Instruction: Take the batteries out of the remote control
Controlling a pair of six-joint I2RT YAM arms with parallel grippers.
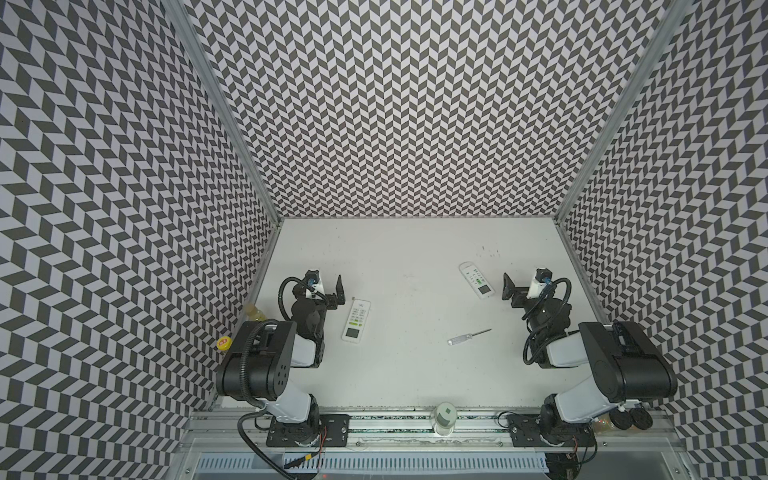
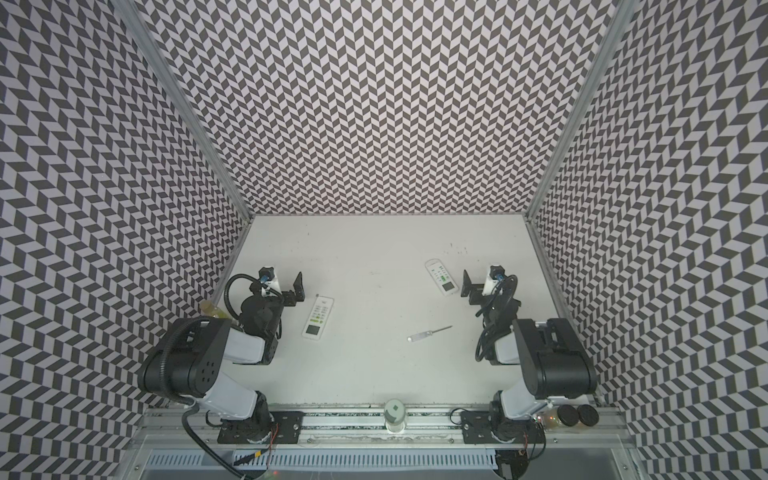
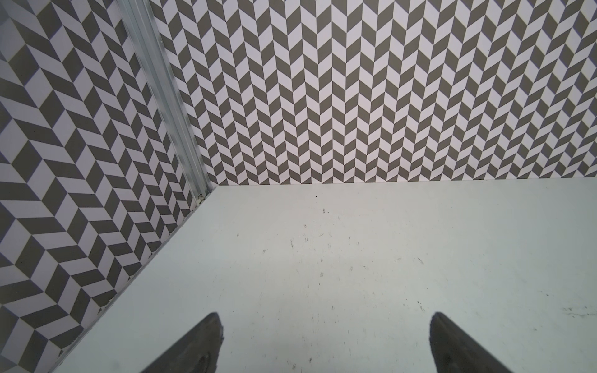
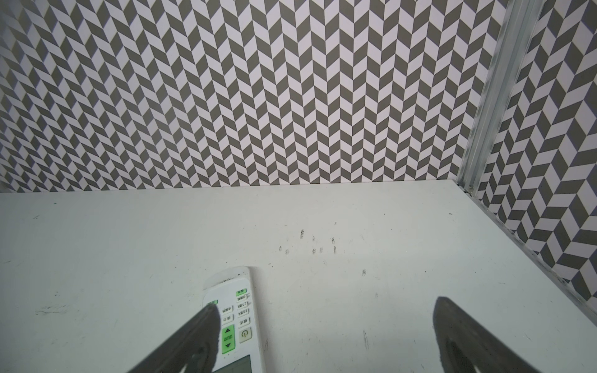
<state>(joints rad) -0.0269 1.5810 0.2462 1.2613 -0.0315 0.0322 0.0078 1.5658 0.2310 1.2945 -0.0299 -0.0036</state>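
Remote (image 4: 240, 310) face-up just beside spread right claw (image 4: 326, 306).

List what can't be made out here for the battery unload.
- Batteries: not seen in any view; the left remote and right remote lie buttons up, backs hidden underneath.
- Right wrist view: the right remote is cut off by the frame edge and partly behind a finger of the right gripper.
- Screwdriver tip type: too small in both top views.
- Left wrist view: no remote in frame.
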